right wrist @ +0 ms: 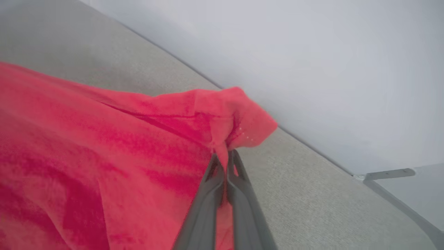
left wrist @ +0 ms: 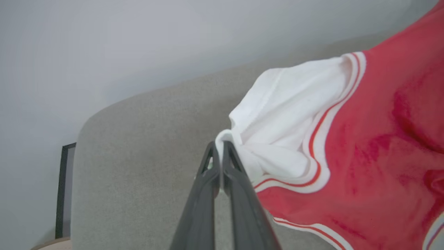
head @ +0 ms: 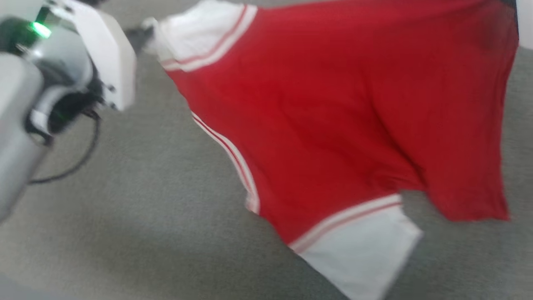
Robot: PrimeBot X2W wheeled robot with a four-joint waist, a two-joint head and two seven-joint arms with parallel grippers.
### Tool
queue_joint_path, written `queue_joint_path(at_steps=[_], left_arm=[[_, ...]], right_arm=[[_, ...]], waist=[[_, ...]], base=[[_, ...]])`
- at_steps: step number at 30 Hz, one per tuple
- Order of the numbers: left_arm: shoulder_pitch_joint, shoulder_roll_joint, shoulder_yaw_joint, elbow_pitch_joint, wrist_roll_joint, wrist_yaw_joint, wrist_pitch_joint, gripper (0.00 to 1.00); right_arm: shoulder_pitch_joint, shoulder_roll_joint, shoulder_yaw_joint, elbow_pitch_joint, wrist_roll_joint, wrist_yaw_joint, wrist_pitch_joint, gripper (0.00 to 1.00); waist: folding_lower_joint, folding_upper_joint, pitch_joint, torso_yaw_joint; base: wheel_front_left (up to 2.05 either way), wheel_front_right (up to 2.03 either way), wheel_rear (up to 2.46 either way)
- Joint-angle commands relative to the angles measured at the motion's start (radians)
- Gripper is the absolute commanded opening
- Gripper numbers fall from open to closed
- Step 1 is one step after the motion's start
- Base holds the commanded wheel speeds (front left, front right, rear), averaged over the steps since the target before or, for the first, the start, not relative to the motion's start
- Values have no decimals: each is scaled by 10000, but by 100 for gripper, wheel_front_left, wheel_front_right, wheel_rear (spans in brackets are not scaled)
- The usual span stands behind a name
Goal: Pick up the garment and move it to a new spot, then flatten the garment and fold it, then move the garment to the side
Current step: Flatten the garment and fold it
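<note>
The garment [head: 316, 116], a red shirt with white sleeves and red-and-white striped trim, hangs stretched above the grey fabric surface [head: 137, 216]. My left gripper [left wrist: 220, 146] is shut on the bunched edge of one white sleeve [left wrist: 291, 118]. In the head view that gripper [head: 139, 35] shows dark at the sleeve's tip, at the top left. My right gripper [right wrist: 227, 156] is shut on a folded red corner of the garment [right wrist: 239, 118]. The other white sleeve [head: 362, 254] droops at the bottom. The lettering is hidden.
My pale left forearm [head: 62, 71] with a green light and a black cable fills the upper left of the head view. A grey wall [right wrist: 312, 52] rises behind the surface. A dark frame [left wrist: 64, 187] stands beside the surface's rounded corner.
</note>
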Motion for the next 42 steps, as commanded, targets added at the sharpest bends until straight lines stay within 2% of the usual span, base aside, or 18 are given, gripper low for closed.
queue_joint_path(at_steps=[1, 7, 13, 19, 29, 33, 39, 40, 42], left_arm=[[-332, 224, 108, 48, 36, 74, 227, 0], [-1442, 589, 227, 221, 240, 51, 981, 0], [-2393, 626, 203, 655, 488, -119, 1451, 0], [-3228, 322, 129, 1328, 942, -507, 950, 0], [-5191, -628, 42, 3386, 2612, -1031, -1926, 0], [-6210, -1008, 7, 4342, 3384, -1001, -3351, 0], [-7649, -1674, 66, 5739, 4246, -691, -5655, 0], [-7649, -1674, 66, 5739, 4246, -691, -5655, 0], [-8008, -1824, 15, 5996, 4530, -582, -6606, 0]], right_arm=[[-117, -15, -86, -153, 89, -18, -132, 0], [-106, 36, -387, -622, 144, -18, -436, 0], [-161, 181, -654, -830, 76, -18, -528, 0], [-391, 488, -858, -595, -307, -18, -910, 0], [-1793, 1260, -920, 1211, -1703, -18, -3225, 0], [-2593, 1561, -808, 2192, -2398, -20, -4476, 0], [-3908, 2088, -903, 3630, -3864, -18, -7369, 0], [-3908, 2088, -903, 3630, -3864, -18, -7369, 0], [-4289, 2264, -1013, 4189, -4430, -18, -8287, 0]], waist=[[0, 1, -481, -528], [0, 1, -1071, -1207], [0, 1, -1386, -1666], [0, 1, -1240, -1995], [0, 1, -60, -2335], [0, 1, 473, -2419], [0, 1, 1076, -2448], [0, 1, 1076, -2448], [0, 1, 1235, -2423]], base=[[0, 0, 0], [0, 0, 0], [0, 0, 0], [0, 0, 0], [0, 0, 0], [0, 0, 0], [0, 0, 0], [0, 0, 0], [0, 0, 0]])
